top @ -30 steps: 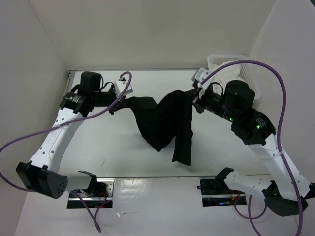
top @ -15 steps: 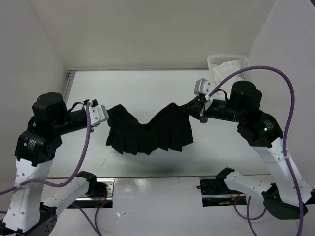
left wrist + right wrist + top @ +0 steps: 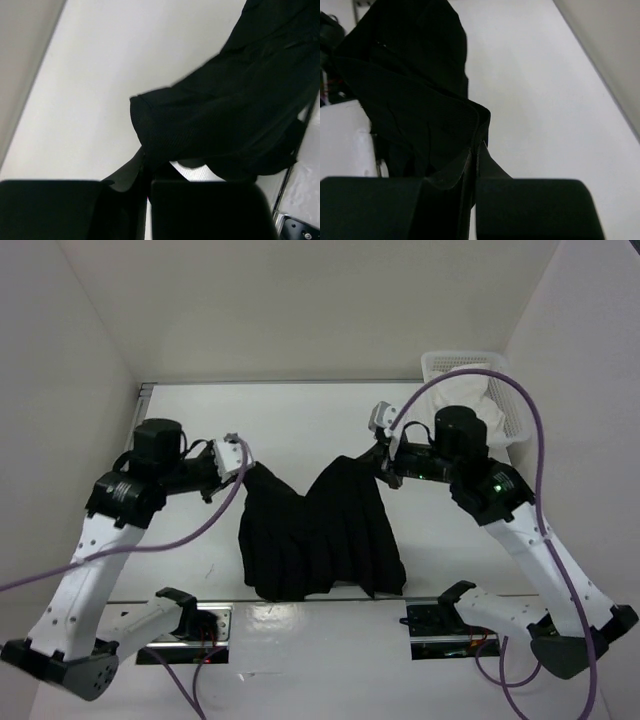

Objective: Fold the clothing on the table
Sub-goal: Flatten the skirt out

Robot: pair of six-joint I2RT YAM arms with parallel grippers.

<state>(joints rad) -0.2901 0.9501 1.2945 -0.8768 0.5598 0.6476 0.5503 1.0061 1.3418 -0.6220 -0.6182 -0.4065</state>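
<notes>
One black fabric garment (image 3: 320, 535) suspended over the centre of the flat matte white table (image 3: 300, 420), hem at the 6 o'clock edge, left gripper (image 3: 246, 464) clenched on its 10 o'clock corner, right gripper (image 3: 377, 460) clenched on its 2 o'clock corner, white plastic basket (image 3: 460, 356) at 1 o'clock.

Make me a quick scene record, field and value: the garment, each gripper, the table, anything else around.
garment: black garment, spread, hanging between both grippers, top edge dipping in the middle
left gripper: shut on one top corner
right gripper: shut on the other top corner
table: white, garment's lower edge at its near rail
far right corner: white basket holding white cloth
fold: not yet made
</notes>
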